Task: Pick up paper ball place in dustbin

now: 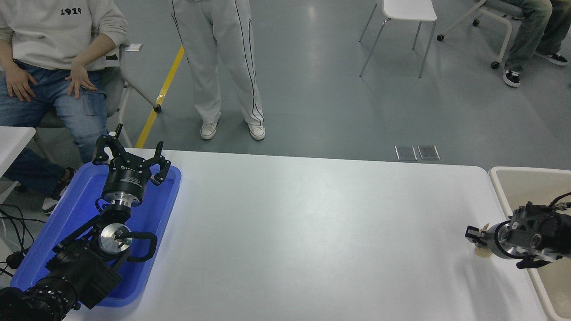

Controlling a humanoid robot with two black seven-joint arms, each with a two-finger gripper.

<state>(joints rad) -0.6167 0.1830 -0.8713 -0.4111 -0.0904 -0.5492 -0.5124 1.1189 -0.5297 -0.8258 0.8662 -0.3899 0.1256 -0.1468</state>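
My right gripper [474, 235] is near the table's right edge, pointing left, shut on the paper ball [483, 252]. Only small tan bits of the ball show below and above the fingers. The cream dustbin [496, 176] stands just off the table's right end, and my right wrist reaches in over its near rim. My left gripper [130, 154] stays parked, open, over the blue tray [166, 209] at the lower left.
One person sits at the far left and another stands beyond the table's far edge. A white chair and a further seated person are at the top right. Cables hang at the left edge.
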